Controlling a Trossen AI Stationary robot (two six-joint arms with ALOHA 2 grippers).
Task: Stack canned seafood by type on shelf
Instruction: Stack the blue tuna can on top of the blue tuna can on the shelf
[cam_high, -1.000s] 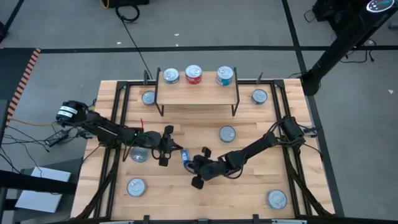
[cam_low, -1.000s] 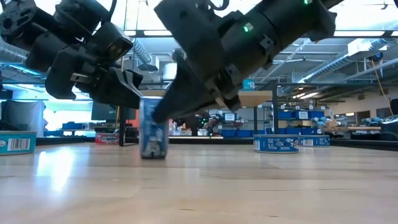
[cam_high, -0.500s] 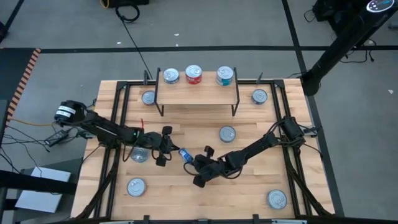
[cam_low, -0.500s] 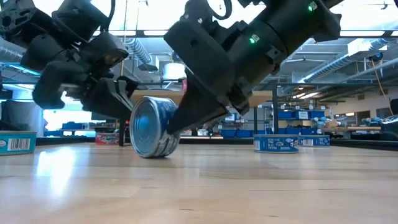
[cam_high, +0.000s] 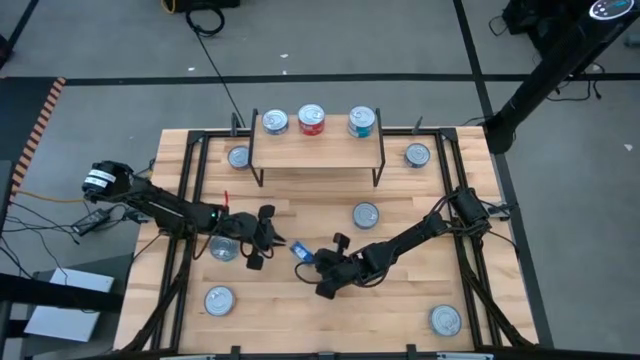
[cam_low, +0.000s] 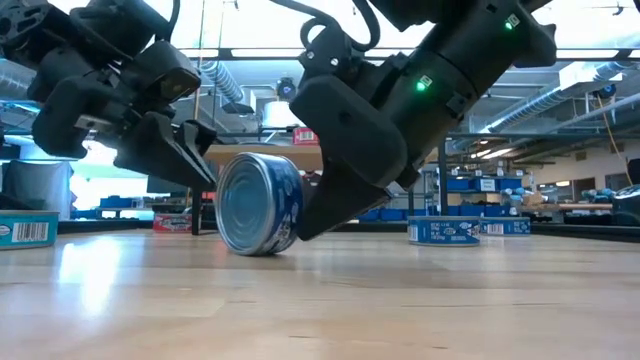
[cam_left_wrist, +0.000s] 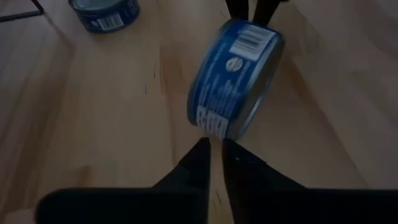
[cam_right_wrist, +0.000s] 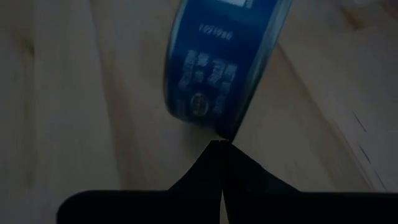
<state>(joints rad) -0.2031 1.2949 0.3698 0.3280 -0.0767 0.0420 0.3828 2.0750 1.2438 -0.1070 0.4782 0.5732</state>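
Note:
A blue-labelled tin (cam_high: 300, 250) stands on its rim at the table's middle, its silver face (cam_low: 250, 203) turned toward the near edge. My left gripper (cam_left_wrist: 217, 146) points at it from the table's left, fingers a slit apart. My right gripper (cam_right_wrist: 221, 144) is shut and comes at it from the right. The shelf (cam_high: 318, 152) stands at the far edge. On its plank sit a blue tin (cam_high: 274, 122), a red one (cam_high: 312, 119) and a teal one (cam_high: 361, 121). My left gripper's fingertips (cam_left_wrist: 206, 149) stand right by the tin's upper part; I cannot tell whether they touch it. My right gripper's shut fingertips (cam_right_wrist: 214, 152) meet the tin's lower rim (cam_right_wrist: 225, 132) from the table's right, slanting down. The tin stays on edge on the wood.
Several more tins lie flat on the table: beside my left arm (cam_high: 224, 248), near left (cam_high: 219, 300), near right (cam_high: 446, 320), right of centre (cam_high: 366, 215), and on either side of the shelf (cam_high: 238, 157) (cam_high: 417, 155). Black frame rails run along both sides.
The tin, standing on edge, has turned about: a second ago the low view saw it edge-on, now its silver face looks toward the near edge. My left gripper has drawn back a little toward the table's left, and my right gripper has tipped further down beside the tin.

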